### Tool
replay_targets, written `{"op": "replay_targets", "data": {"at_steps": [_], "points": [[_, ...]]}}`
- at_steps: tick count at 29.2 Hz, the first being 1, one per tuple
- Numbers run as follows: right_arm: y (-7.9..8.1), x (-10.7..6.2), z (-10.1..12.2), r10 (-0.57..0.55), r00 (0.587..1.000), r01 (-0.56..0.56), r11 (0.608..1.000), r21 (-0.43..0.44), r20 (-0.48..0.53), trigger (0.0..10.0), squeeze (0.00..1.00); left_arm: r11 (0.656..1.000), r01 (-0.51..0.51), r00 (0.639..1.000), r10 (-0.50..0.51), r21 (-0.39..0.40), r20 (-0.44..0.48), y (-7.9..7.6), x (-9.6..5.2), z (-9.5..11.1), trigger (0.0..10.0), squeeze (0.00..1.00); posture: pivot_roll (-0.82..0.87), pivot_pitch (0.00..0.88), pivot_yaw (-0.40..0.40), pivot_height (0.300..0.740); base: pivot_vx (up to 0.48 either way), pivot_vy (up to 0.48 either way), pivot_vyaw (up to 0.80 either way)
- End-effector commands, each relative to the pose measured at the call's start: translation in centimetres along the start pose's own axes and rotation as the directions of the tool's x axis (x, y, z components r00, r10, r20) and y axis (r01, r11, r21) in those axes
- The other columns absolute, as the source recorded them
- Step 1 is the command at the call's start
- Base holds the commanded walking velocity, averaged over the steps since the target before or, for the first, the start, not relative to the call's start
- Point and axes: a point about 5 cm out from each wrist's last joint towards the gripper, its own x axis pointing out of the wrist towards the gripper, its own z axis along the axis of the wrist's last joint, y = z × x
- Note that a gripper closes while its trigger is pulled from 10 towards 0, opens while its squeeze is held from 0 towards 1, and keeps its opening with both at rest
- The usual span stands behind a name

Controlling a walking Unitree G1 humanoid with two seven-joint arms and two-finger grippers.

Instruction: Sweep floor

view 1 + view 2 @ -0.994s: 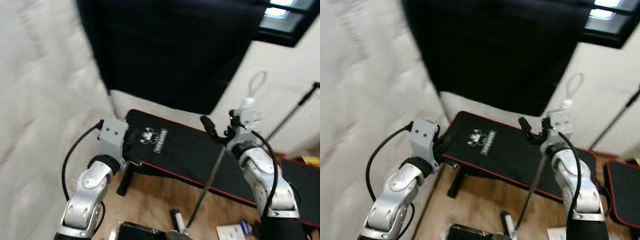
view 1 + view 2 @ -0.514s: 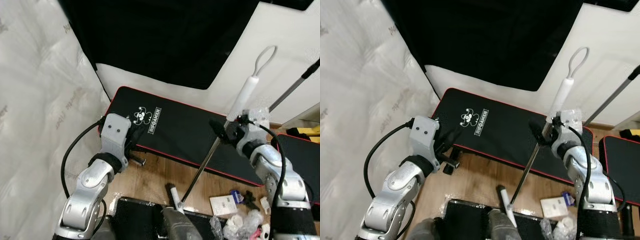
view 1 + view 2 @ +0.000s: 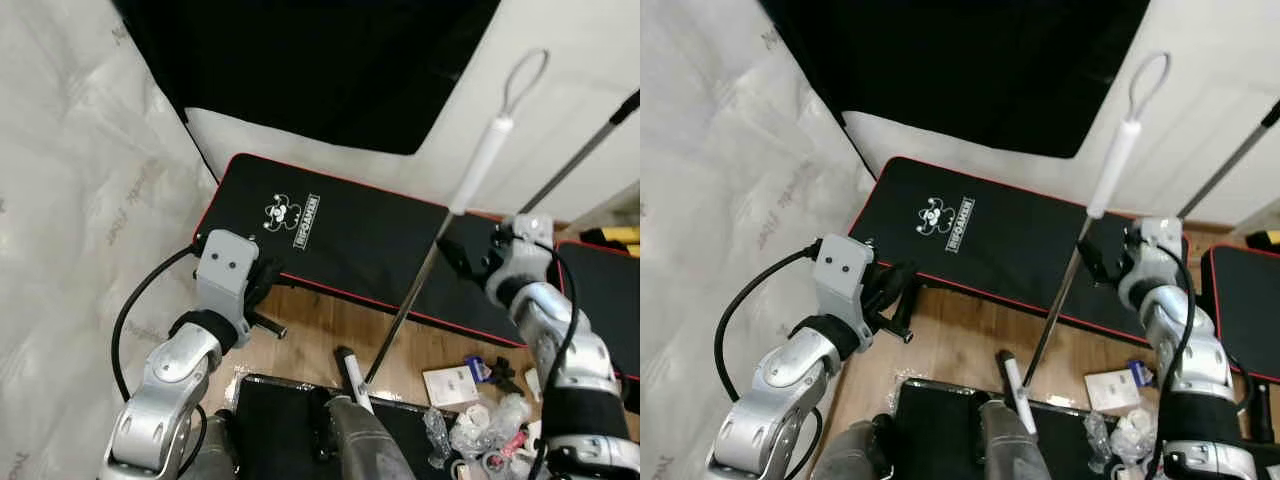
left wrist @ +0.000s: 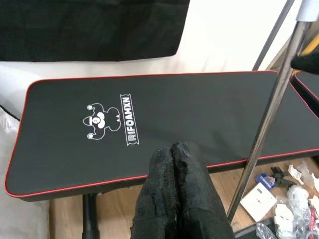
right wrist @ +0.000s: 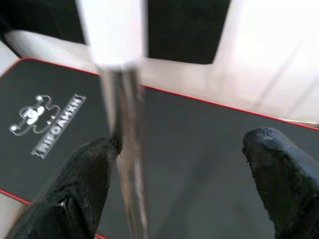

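The broom handle (image 3: pixel 430 255), a metal pole with a white grip and a wire loop at the top, stands tilted in front of the black, red-edged weight bench (image 3: pixel 340 245), its lower end on the wooden floor (image 3: pixel 320 335) just beside a black dustpan-like tray (image 3: pixel 285 415). The right end effector (image 3: pixel 478 262) sits next to the pole, above the bench's right part; its fingers (image 5: pixel 82 186) are spread wide, one touching the pole's side, without clamping it. The left end effector (image 4: pixel 174 164) hangs near the bench's front left edge, fingers pressed together on nothing. Right of the pole's foot, small packets and wrappers (image 3: pixel 475 415) litter the floor. A white quilted cover (image 3: pixel 70 190) stands left of the bench.
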Motion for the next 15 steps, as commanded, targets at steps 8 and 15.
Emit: {"op": "replay_targets", "data": {"at_steps": [8, 15], "points": [[1.5, 2.7, 1.1, 0.069, 0.996, -0.067, 0.997, -0.038, 0.056, 10.0, 0.00, 0.999, 0.042, 0.999, -0.042, -0.021, -0.023, -0.5, -0.4, -0.1, 10.0, 0.00, -0.05, 0.331, -0.129, 0.740, 0.000, 0.000, 0.00], [1.1, 3.3, 1.3, 0.024, 0.997, -0.020, 0.998, -0.054, 0.067, 10.0, 0.00, 0.999, 0.036, 0.999, -0.037, -0.025, -0.028, -0.6, -0.5, 0.0, 10.0, 0.00, -0.04, 0.335, -0.139, 0.740, 0.000, 0.000, 0.00]]}}
